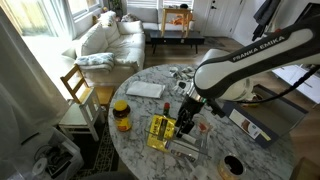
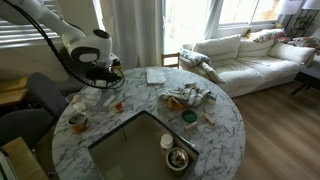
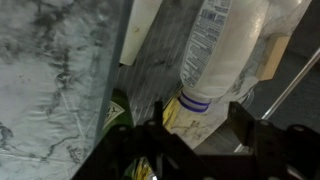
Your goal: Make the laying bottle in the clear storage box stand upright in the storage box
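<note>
In the wrist view a pale bottle with a printed label and a blue neck ring lies on its side on the ribbed floor of the clear storage box. Its cap end points toward the camera. My gripper is open, with one dark finger on each side of the cap end, close above it. A second slim white item lies beside the bottle. In both exterior views my gripper hangs low over the box on the round marble table.
A yellow packet lies in the box. An orange-lidded jar and a dark red-capped bottle stand nearby. A cardboard box and a cup are further off. A crumpled cloth and a bowl share the table.
</note>
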You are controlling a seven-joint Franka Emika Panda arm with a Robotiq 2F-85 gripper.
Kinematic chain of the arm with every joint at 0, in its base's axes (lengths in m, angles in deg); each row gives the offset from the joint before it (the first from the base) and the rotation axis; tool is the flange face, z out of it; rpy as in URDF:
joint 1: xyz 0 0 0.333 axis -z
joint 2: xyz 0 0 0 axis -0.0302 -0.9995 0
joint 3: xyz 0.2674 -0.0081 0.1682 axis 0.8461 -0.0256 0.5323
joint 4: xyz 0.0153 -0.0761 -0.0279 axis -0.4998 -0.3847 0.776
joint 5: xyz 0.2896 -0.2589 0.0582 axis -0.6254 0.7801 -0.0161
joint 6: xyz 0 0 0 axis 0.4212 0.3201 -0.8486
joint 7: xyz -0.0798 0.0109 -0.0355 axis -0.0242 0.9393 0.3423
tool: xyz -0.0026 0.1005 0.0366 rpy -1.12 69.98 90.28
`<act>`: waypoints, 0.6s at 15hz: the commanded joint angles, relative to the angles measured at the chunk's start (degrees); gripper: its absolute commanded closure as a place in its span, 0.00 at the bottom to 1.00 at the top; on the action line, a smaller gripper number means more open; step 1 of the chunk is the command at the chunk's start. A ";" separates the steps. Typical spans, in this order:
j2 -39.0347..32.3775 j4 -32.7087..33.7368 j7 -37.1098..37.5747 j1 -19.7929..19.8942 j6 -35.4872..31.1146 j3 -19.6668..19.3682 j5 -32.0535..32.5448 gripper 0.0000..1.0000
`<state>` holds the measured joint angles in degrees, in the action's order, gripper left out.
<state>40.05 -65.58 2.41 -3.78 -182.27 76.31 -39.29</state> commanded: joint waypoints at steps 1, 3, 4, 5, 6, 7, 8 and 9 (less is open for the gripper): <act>-3.60 2.49 -3.16 1.98 -0.77 2.66 -1.80 0.39; -4.42 3.12 -2.94 2.52 0.24 3.18 -1.56 0.42; -4.83 3.32 -3.16 2.90 0.60 3.54 -1.71 0.40; -5.21 3.58 -2.71 3.16 1.42 3.69 -1.46 0.41; -5.51 3.71 -2.60 3.45 1.97 3.90 -1.45 0.40; -5.96 3.89 -2.54 3.70 2.53 4.03 -1.40 0.40; -6.33 4.19 -2.42 3.89 3.33 4.15 -1.41 0.39; -6.83 4.47 -2.68 4.16 3.77 4.39 -1.61 0.39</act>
<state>35.50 -63.04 1.30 -1.34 -180.99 79.24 -39.49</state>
